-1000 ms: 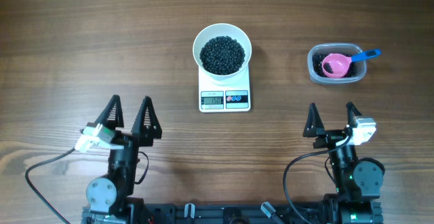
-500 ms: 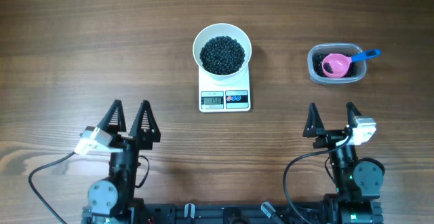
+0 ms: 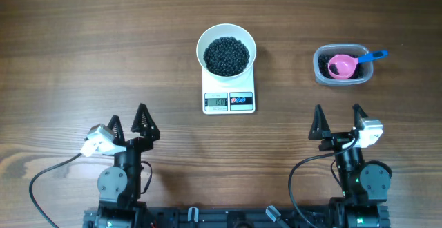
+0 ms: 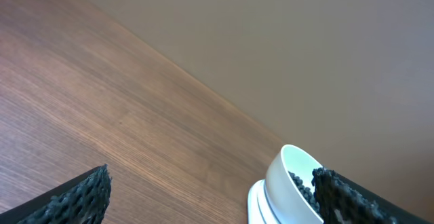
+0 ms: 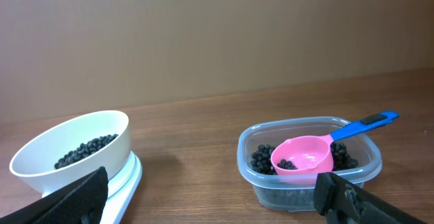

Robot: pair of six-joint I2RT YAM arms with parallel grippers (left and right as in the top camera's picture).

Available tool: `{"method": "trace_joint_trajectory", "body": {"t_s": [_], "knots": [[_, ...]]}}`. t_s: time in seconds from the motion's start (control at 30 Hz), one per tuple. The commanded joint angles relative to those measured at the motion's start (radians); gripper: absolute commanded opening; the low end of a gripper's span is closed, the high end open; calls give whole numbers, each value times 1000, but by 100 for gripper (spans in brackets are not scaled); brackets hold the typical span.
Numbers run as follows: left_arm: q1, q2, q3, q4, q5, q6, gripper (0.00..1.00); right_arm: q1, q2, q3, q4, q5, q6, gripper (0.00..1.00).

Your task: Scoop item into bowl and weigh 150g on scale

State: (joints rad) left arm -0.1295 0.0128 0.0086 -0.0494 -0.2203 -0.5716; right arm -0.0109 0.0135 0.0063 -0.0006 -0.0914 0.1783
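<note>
You're at the last step: the beads [image 3: 226, 55] sit in the bowl [image 3: 202, 48] on the scale [image 3: 228, 98]. Left hand [image 3: 128, 117] and right hand [image 3: 337, 110] gape wide and empty, so next just confirm the display.

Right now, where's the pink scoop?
Overhead, the pink scoop lies in the clear tub on the right side, right of the bowl and scale, ahead of the right tool.

We judged this a robotics lab bench, not a home kitchen: a bare wood-grain desk [image 3: 69, 34] ran to a plain beige wall [image 5: 217, 34], cabled arms [image 3: 359, 176] were mounted at its near edge, and beyond the right pincer [image 3: 337, 108] stood a plastic tub [image 3: 341, 64], with a kitchen scale [image 3: 228, 100] farther to its left.
</note>
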Motion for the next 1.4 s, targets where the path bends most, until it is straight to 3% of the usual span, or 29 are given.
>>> {"method": "trace_joint_trajectory", "body": {"t_s": [0.0, 1.37], "knots": [[3, -10, -3, 0, -35, -10, 100, 5, -10, -1, 3, 17, 7, 100], [30, -10, -3, 0, -35, -10, 100, 5, -10, -1, 3, 17, 7, 100]]}}
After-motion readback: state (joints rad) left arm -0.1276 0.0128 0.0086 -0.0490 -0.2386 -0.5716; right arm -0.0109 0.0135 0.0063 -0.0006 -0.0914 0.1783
